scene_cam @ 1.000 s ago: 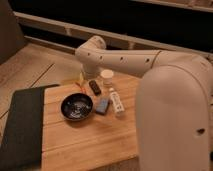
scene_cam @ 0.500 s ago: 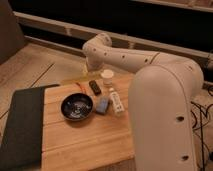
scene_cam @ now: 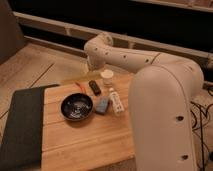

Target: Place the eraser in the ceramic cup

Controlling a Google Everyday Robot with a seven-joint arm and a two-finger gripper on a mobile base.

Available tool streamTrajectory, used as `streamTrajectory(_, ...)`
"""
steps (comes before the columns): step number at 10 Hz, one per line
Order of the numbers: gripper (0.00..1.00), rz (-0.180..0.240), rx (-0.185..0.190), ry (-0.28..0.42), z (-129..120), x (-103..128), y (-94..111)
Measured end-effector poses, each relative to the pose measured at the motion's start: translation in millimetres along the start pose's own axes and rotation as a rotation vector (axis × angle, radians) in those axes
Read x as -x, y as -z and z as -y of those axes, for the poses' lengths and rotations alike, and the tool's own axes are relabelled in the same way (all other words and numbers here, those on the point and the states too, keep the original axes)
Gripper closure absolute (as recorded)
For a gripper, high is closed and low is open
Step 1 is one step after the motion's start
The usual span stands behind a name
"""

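The eraser point(scene_cam: 94, 87), a small black oblong block, lies on the wooden table point(scene_cam: 85, 137) near its far edge. The ceramic cup point(scene_cam: 107, 76), small and white, stands upright just right of and behind the eraser. My white arm reaches in from the right and bends down at the far side of the table. The gripper point(scene_cam: 91, 65) hangs at its end, just behind and above the eraser and left of the cup. The eraser lies apart from it on the table.
A dark bowl point(scene_cam: 76, 107) sits in front of the eraser. A blue-grey block point(scene_cam: 102, 105) and a white tube point(scene_cam: 116, 101) lie right of the bowl. A thin orange item point(scene_cam: 78, 86) lies left of the eraser. A dark mat point(scene_cam: 22, 125) covers the table's left side.
The arm's bend has shifted a little to the right, and the big arm link on the right has swung. The objects on the table have not moved.
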Motion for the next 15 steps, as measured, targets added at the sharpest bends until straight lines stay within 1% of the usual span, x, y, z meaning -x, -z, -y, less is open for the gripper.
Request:
streamTrajectory(2, 0.35, -0.034, 0.025, 0.054, -9.5, 0.2, -18.0)
streamTrajectory(3, 0.35, -0.056, 0.035, 0.085, -12.0, 1.2, -30.2)
streamTrajectory(5, 0.35, -0.091, 0.049, 0.122, -14.5, 3.3, -48.7)
streamTrajectory(8, 0.35, -0.159, 0.049, 0.135, -2.3, -3.0, -73.9)
streamTrajectory(10, 0.35, -0.194, 0.062, 0.115, 3.5, -8.4, -90.4)
streamTrajectory(11, 0.35, -0.2, 0.075, 0.096, 4.9, -9.6, -97.7)
streamTrajectory(12, 0.35, -0.204, 0.079, 0.089, 6.0, -10.8, -100.7)
streamTrajectory(15, 0.35, -0.203, 0.079, 0.089, 5.7, -10.3, -100.9)
